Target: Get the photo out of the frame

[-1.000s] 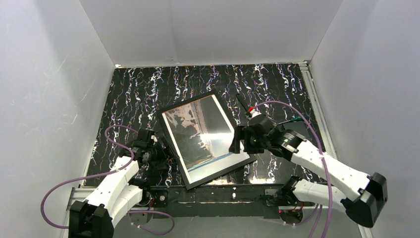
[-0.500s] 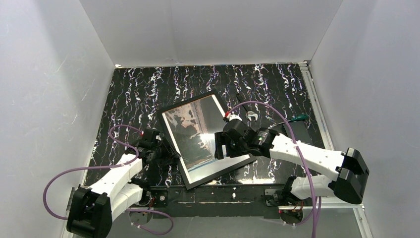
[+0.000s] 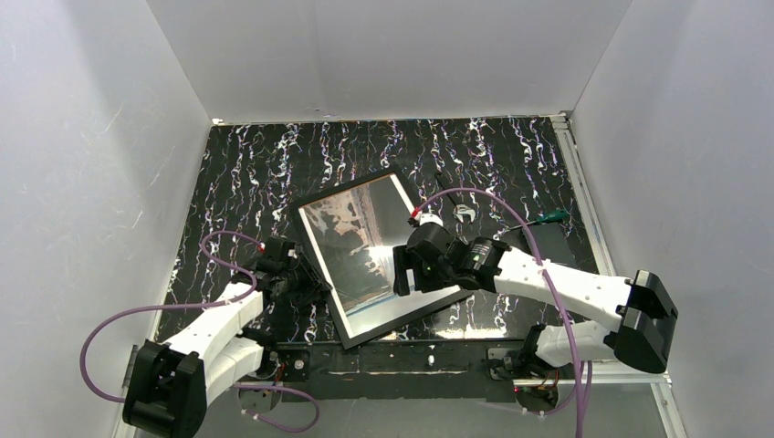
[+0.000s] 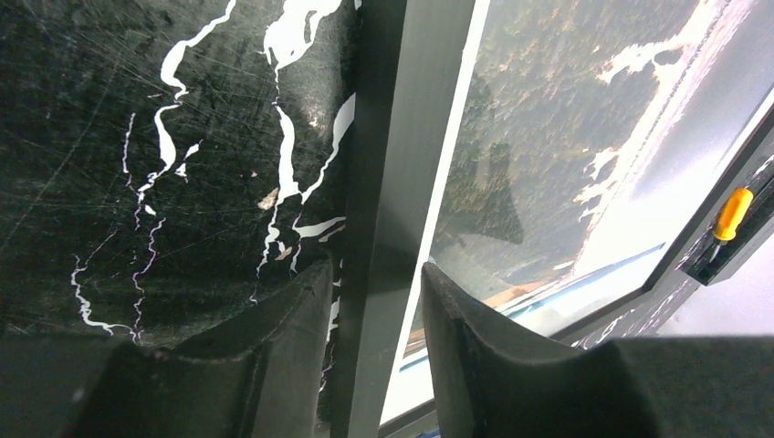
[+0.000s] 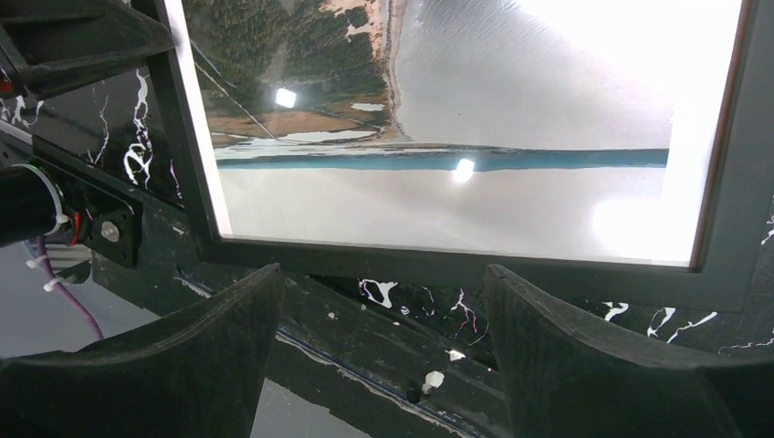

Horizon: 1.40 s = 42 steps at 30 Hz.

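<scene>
The black frame [image 3: 343, 313] lies tilted on the marbled table with the photo [image 3: 360, 237] in it, picture side up. My left gripper [image 3: 306, 285] is at the frame's left border. In the left wrist view its fingers [image 4: 274, 338] straddle that border [image 4: 397, 182] and are closed in on it, with the photo [image 4: 566, 137] just to the right. My right gripper [image 3: 402, 271] hovers open and empty over the photo's lower right part. In the right wrist view the photo [image 5: 475, 137] and the frame's near border [image 5: 456, 269] lie ahead of the wide-apart fingers [image 5: 584, 365].
A small flat black box [image 3: 550, 245] lies right of the frame, with a green-handled tool [image 3: 549, 217] beside it. An orange-handled tool [image 4: 733, 214] shows beyond the frame. The table's near edge rail [image 3: 411, 356] and white walls enclose the space.
My right arm has swung left from the frame's right edge to above the photo. My left gripper has moved forward onto the frame's left border. The frame has not shifted.
</scene>
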Tool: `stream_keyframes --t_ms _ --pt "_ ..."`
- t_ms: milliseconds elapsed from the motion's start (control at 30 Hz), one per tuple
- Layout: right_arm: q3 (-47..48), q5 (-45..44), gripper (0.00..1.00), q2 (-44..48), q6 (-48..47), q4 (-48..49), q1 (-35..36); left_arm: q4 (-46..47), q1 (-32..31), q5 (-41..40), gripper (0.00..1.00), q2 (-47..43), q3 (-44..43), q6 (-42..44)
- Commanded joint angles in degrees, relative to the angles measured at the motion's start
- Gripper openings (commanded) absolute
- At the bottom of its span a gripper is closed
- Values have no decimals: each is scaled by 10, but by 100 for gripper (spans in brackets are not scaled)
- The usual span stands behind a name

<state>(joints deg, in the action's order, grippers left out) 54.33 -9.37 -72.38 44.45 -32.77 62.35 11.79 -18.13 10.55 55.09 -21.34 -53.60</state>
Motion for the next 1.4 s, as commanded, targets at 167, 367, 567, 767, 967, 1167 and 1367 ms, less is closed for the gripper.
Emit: stream_keyframes --t_ms 167,367,567,767,967,1167,1367 --pt "37 -49 87 -38 -9 6 31 -61 -2 -7 22 21 10 8" --pt "55 -103 86 -61 -70 31 89 -110 -2 -11 0 12 -18 13" --pt "82 -201 89 -92 -181 52 185 -222 -2 -19 0 29 -95 5" --pt "114 -279 90 -138 -292 64 288 -310 -2 -26 0 45 -164 -4" --pt "122 -318 90 -184 -384 94 367 -348 -2 -30 0 40 -203 -11" --pt "160 -350 90 -238 -418 101 407 -387 -2 -33 0 50 -239 -7" --pt "190 -401 87 -299 -442 103 425 -419 -2 -30 0 51 -274 -3"
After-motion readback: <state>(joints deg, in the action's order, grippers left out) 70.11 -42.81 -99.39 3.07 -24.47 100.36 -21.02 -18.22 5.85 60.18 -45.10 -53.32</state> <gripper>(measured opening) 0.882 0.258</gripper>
